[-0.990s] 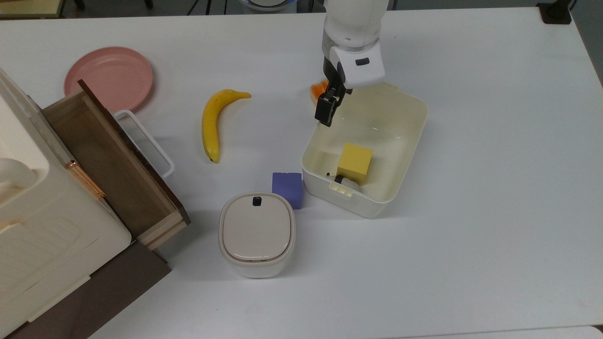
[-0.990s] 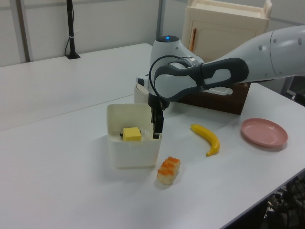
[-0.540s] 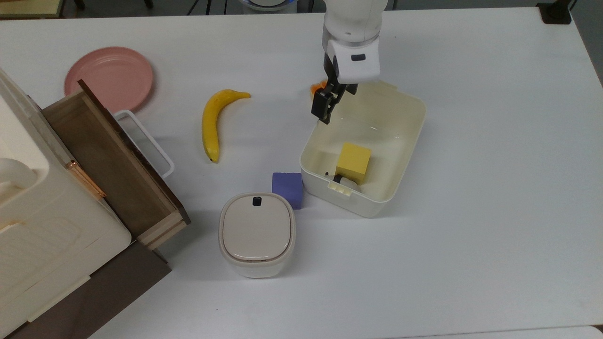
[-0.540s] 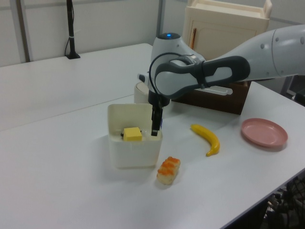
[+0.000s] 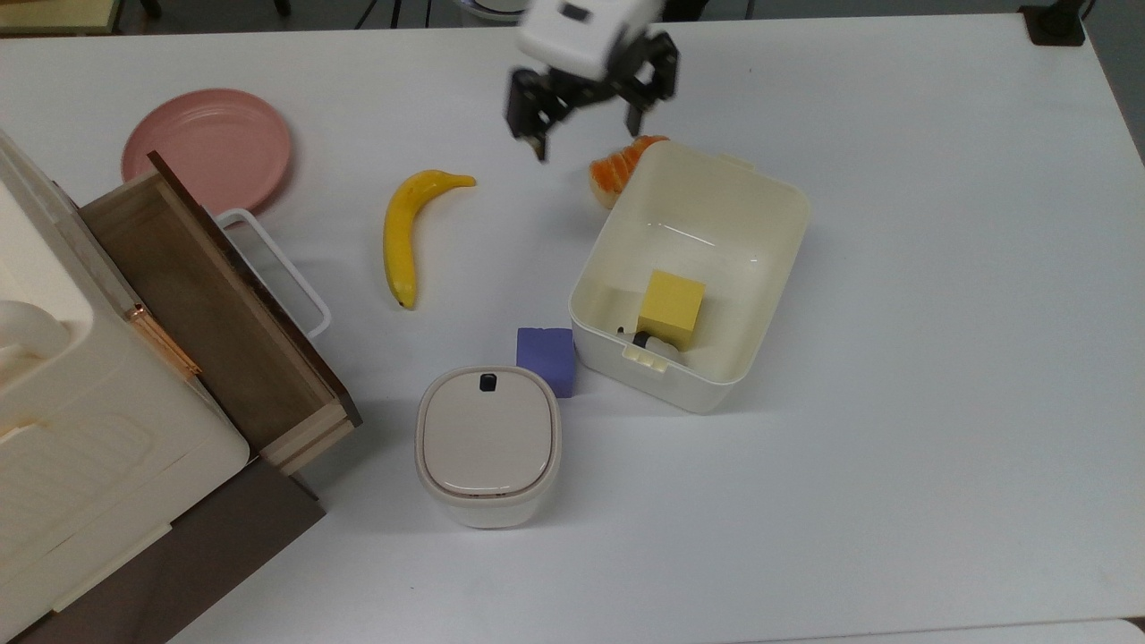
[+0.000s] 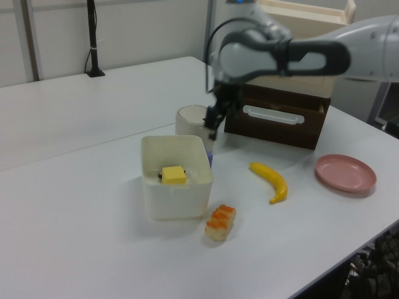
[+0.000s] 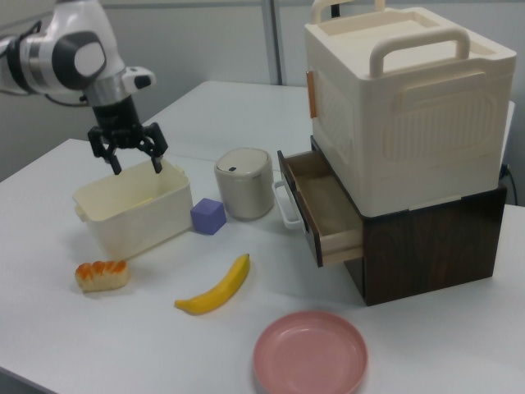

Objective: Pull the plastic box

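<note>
Up at 11 o'clock from the box [image 5: 716,376], which sits mid-counter [image 5: 939,358], the pincer [image 5: 586,112] hangs spread wide and empty, so I think it has left the rim and is rising away, the pull over.

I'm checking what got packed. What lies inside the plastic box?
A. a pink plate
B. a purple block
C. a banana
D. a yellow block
D: the yellow block sits inside the box, while the banana, purple block and plate lie outside on the table.
</note>
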